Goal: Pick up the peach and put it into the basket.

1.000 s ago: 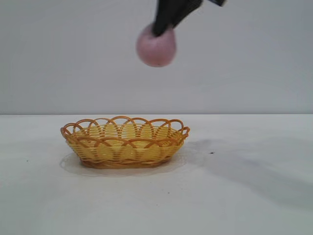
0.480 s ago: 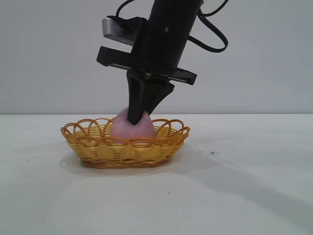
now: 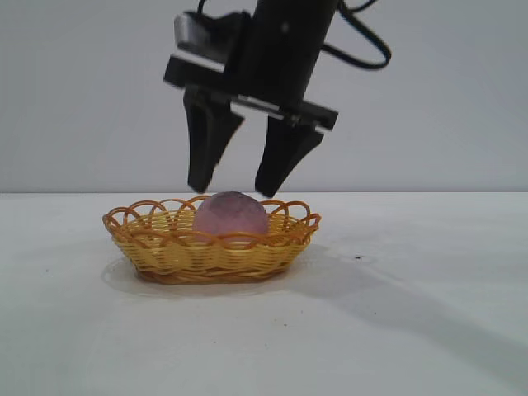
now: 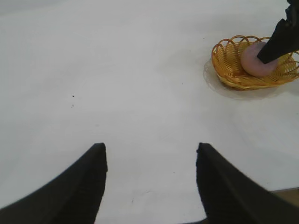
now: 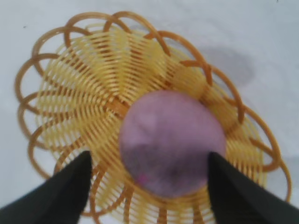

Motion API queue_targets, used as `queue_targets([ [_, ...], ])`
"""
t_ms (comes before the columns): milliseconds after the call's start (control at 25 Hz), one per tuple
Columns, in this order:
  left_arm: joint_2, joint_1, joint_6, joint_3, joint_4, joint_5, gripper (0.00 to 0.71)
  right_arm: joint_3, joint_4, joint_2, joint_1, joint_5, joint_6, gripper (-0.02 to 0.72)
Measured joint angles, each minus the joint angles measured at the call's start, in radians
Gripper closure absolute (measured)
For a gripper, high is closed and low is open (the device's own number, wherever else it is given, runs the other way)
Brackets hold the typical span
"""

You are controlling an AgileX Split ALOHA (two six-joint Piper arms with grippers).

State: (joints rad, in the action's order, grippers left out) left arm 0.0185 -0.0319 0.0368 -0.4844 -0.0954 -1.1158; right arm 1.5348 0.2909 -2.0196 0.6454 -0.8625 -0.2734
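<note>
1. White desk (image 3: 429, 330) under a plain pale wall, carrying a shallow oval yellow wicker basket with orange looped rim (image 3: 211, 247).
2. Dusty pink-mauve rounded matte peach (image 3: 230, 214) resting inside that basket, free of any grip.
3. Right gripper (image 3: 233, 186) directly above the peach, jaws spread wide, holding nothing; clear exit straight up.
4. Left gripper (image 4: 150, 186) parked well apart over bare desk, jaws parted and empty.

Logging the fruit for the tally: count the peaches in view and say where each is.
1: the peach lies in the basket, under the open right gripper. None looks hidden.
</note>
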Motion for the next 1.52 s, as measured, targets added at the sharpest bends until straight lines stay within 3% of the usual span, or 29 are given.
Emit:
queue_targets([
  [80,0.000,0.000,0.000,0.000,0.000,0.000,0.335,0.000,-0.054,0.071,-0.007,0.026,0.046,0.193],
  [120,0.000,0.000,0.000,0.000,0.000,0.000,0.335,0.000,-0.082,0.103,-0.020,0.042,0.080,0.238],
  [200,0.000,0.000,0.000,0.000,0.000,0.000,0.335,0.000,-0.173,0.165,-0.064,0.058,0.169,0.241],
  [320,0.000,0.000,0.000,0.000,0.000,0.000,0.335,-0.002,-0.316,0.185,-0.200,0.067,0.340,0.241],
  [440,0.000,0.000,0.000,0.000,0.000,0.000,0.335,-0.038,-0.380,0.147,-0.347,0.069,0.419,0.241],
  [680,0.000,0.000,0.000,0.000,0.000,0.000,0.335,-0.057,-0.392,0.045,-0.522,0.073,0.442,0.241],
  [1000,0.000,0.000,0.000,0.000,0.000,0.000,0.335,-0.058,-0.388,0.097,-0.559,0.042,0.442,0.241],
  [1240,0.000,0.000,0.000,0.000,-0.001,0.000,0.335,-0.118,-0.386,0.332,-0.559,-0.128,0.417,0.241],
  [1520,0.000,0.000,0.000,0.000,-0.001,0.000,0.335,-0.503,-0.318,0.568,-0.559,-0.322,0.415,0.241],
])
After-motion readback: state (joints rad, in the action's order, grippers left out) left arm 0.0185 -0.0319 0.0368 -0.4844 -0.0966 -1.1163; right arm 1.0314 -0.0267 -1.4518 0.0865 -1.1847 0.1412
